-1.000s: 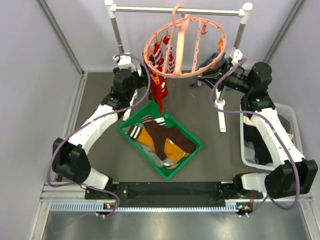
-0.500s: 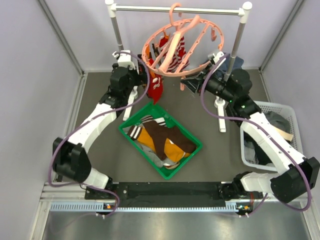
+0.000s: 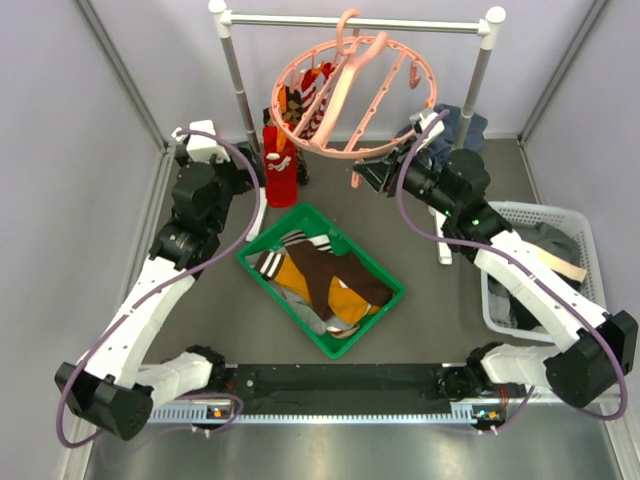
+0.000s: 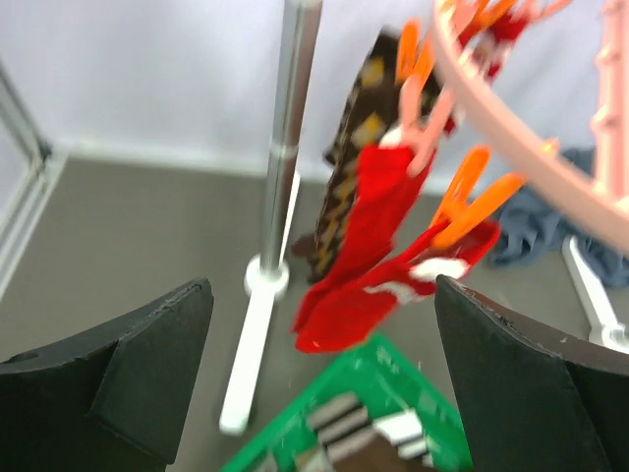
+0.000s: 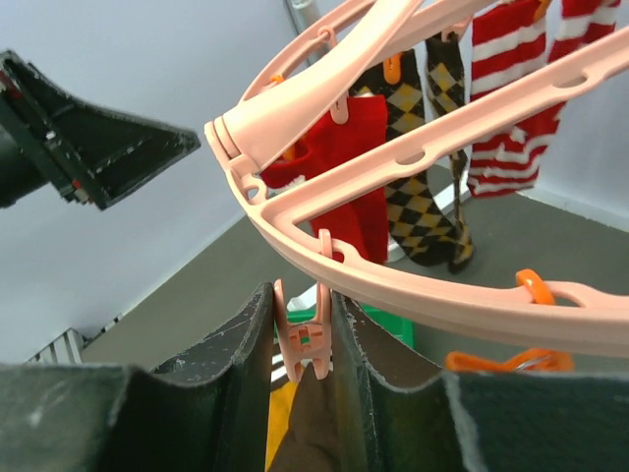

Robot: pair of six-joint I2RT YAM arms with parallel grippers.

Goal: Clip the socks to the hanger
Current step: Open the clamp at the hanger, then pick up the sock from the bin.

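Socks (image 3: 325,280): loose stock in brown, mustard and stripes, heaped in the green tray (image 3: 270,232) on the worktop (image 3: 220,320) between the arms. Several hang on the ring's left side: red, argyle and striped socks (image 5: 506,98).

Hanger (image 3: 338,90): pink ring, hooked on the rail (image 3: 400,21), apparently tilted.

Right claw (image 5: 303,295): closed on a clip (image 5: 303,344) under the near rim, nothing else held.

Left claw (image 4: 322,295): jaws wide apart and empty, facing the hung red sock but apart from it.

Step in hand, as we judge it: steadying the ring by that clip so that a fresh sock can be brought. We would grip the clip squarely and pull gently, since the ring hangs from a single hook and will swing. The left claw should lift one sock by its cuff from the top of the heap, not a bundle.

Views: only the right wrist shows the pinch on the clip; from above, the tips are hard to make out under the rim. Only the top view shows the tray's whole contents and a white basket (image 3: 560,212) beside the right arm.
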